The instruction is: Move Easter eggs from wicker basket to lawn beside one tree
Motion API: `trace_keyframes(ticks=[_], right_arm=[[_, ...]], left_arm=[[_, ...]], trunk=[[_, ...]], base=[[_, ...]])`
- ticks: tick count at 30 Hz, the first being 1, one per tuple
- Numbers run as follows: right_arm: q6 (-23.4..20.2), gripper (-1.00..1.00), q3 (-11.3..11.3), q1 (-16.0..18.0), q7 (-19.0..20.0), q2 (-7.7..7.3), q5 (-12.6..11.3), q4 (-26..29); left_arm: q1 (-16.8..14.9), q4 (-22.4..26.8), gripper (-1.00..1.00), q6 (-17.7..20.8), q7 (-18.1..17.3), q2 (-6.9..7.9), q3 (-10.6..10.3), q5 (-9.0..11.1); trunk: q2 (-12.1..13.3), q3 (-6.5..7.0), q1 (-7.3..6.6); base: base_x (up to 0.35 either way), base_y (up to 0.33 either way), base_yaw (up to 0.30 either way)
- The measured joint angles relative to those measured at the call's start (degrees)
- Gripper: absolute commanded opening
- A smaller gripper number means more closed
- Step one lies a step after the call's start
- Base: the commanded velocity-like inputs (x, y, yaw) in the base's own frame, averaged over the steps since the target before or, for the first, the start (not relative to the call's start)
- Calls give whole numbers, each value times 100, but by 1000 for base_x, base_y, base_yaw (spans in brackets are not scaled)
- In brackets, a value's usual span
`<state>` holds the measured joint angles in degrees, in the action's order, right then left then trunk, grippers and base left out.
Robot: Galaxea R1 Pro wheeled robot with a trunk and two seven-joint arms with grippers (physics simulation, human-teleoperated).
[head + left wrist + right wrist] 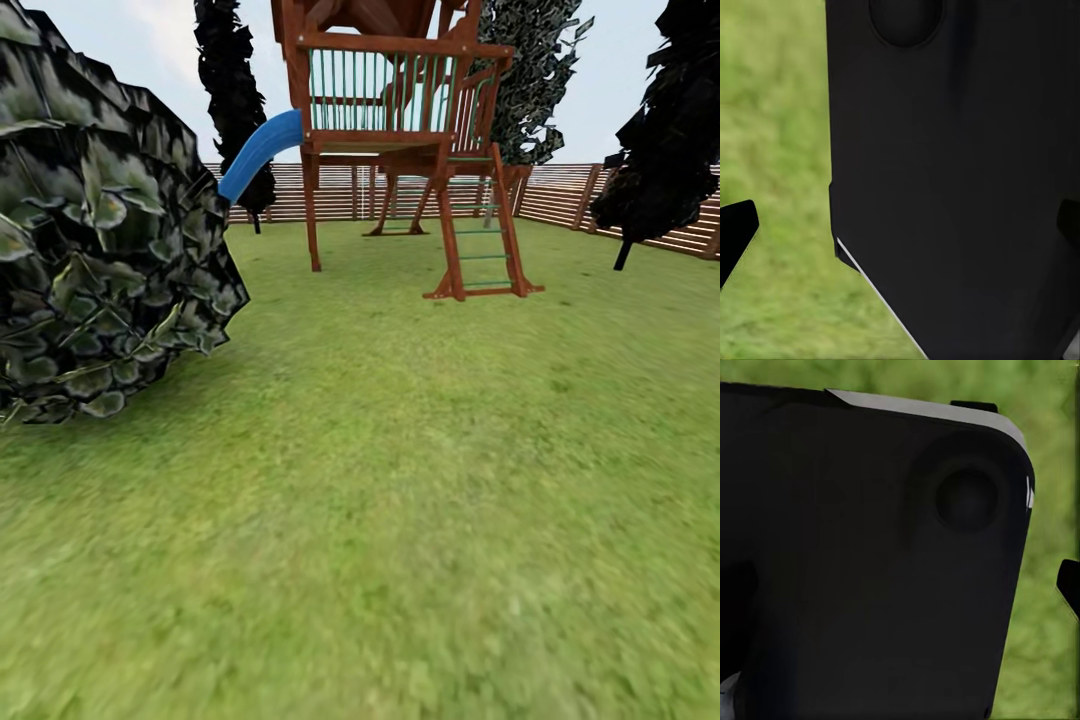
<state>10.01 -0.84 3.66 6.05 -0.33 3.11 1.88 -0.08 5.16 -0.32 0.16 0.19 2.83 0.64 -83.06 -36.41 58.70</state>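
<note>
The lawn (400,520) spreads as short, blurry green grass from the near edge of the head view back to the brown slat fence (600,195) that bounds the garden, and on the stretch that shows there lie no eggs and no wicker basket, so where they sit cannot be told from here. The robot seems to be on its way, and the main risk, as I judge it, is of direction: the dark trees (665,130) at the far edge are thin and black-trunked, and the big leafy bush (100,250) at the left edge is no tree, so steering to the bush would put the eggs in the wrong place. The bush also stands close on the left and could be brushed in a turn. The wooden play tower (400,110) with its blue slide (258,150) and ladder stands toward the far middle of the grass, another thing to steer round. Each wrist view has a black body panel of the robot close before it with grass behind; dark finger tips (735,232) peek in at the margins, nothing visibly held, but how wide either pincer stands I cannot tell.
</note>
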Motion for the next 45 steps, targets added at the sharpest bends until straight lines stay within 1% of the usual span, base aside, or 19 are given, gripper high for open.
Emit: trace_keyframes(ticks=[45], right_arm=[[0, 100, 0, 0, 1, 0, 0, 1]], left_arm=[[0, 0, 100, 0, 0, 8, 1, 0]], trunk=[[0, 0, 0]], base=[[314, 0, 0]])
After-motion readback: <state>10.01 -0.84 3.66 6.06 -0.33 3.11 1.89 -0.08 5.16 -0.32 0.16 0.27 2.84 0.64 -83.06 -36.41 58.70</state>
